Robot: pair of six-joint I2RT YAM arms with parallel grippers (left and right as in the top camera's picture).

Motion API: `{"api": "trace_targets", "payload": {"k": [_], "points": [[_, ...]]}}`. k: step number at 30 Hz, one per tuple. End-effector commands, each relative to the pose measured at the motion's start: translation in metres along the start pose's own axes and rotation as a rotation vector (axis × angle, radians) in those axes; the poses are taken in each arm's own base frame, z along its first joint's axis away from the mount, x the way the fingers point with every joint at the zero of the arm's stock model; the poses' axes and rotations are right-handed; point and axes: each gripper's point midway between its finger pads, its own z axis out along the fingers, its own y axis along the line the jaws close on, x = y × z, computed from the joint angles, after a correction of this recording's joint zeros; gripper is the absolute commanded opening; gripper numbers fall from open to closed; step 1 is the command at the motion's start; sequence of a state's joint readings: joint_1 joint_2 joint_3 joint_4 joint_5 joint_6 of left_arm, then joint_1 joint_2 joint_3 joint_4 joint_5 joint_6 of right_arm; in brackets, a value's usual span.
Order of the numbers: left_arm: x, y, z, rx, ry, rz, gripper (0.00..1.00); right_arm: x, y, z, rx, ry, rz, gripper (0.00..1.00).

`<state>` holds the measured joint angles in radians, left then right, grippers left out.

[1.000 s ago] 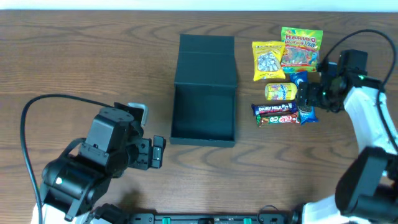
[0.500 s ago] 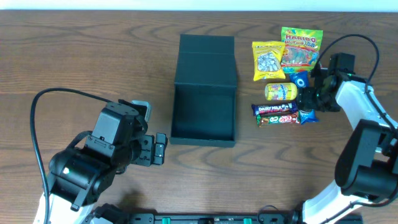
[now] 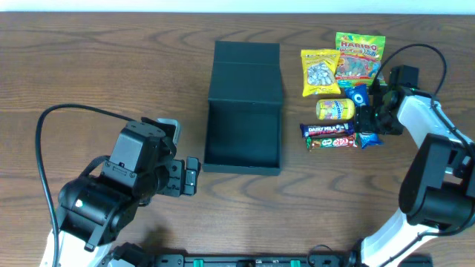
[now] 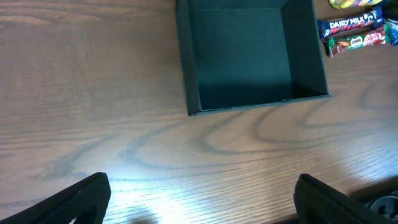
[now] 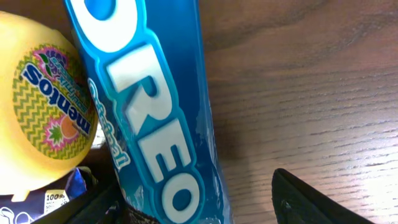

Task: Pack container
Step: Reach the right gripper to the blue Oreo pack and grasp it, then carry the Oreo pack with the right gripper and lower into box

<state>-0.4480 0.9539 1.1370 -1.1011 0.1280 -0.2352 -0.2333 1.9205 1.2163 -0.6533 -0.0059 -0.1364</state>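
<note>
Your container (image 3: 243, 141) sits mid-table (image 3: 89, 67), lid (image 3: 246, 70) folded back on its far side and its floor bare. Off the container's near-left corner, your left gripper (image 3: 190, 178) faces the box with its fingers spread wide and nothing between them. Well to the container's right, your right gripper (image 3: 369, 117) is low over the snacks, fingers parted around the blue Oreo packet (image 5: 155, 106), with wood visible between the packet and one finger. Beyond it lies the Haribo bag, and between it and the container lie a yellow bag (image 3: 320, 72), the Dairy Milk bar (image 3: 327, 130), a second bar (image 3: 332, 142) and the Mentos tub (image 3: 335, 110).
</note>
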Motion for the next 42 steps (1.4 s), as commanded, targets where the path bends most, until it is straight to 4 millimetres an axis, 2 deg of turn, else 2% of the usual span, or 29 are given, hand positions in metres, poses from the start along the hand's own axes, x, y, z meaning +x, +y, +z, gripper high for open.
{"api": "trace_targets", "payload": {"k": [1, 7, 13, 18, 22, 25, 30, 33, 35, 37, 42], "points": [[0.001, 0.002, 0.002, -0.007, 0.004, 0.009, 0.95, -0.002, -0.005, 0.002, 0.011, 0.001, 0.012, 0.7], [0.001, 0.002, 0.002, -0.007, 0.005, 0.009, 0.95, 0.0, -0.005, 0.002, 0.01, 0.01, 0.012, 0.5], [0.001, 0.002, 0.002, -0.007, 0.005, 0.009, 0.95, 0.006, -0.004, 0.001, 0.007, 0.036, 0.021, 0.45], [0.001, 0.002, 0.002, -0.007, 0.005, 0.009, 0.96, 0.002, -0.008, -0.009, 0.007, 0.047, 0.068, 0.29], [0.001, 0.002, 0.002, -0.008, 0.005, 0.009, 0.95, -0.014, -0.01, -0.032, 0.009, 0.031, 0.094, 0.21], [0.001, 0.002, 0.002, -0.008, 0.005, 0.009, 0.95, -0.032, -0.012, -0.06, 0.011, 0.012, 0.096, 0.12], [-0.001, 0.001, 0.002, -0.006, -0.002, 0.01, 0.95, -0.059, -0.008, -0.112, -0.026, -0.036, 0.093, 0.04], [-0.003, 0.001, 0.001, -0.002, -0.013, 0.011, 0.95, -0.073, 0.007, -0.14, -0.095, -0.076, 0.077, 0.01], [-0.006, 0.0, 0.001, 0.0, -0.024, 0.012, 0.95, -0.08, 0.027, -0.156, -0.17, -0.103, 0.03, 0.01], [-0.01, -0.001, 0.001, 0.005, -0.041, 0.023, 0.95, -0.084, 0.068, -0.173, -0.311, -0.139, -0.129, 0.01], [-0.015, 0.002, -0.001, -0.018, -0.07, 0.025, 0.96, -0.075, 0.134, -0.18, -0.402, -0.146, -0.39, 0.02]]}}
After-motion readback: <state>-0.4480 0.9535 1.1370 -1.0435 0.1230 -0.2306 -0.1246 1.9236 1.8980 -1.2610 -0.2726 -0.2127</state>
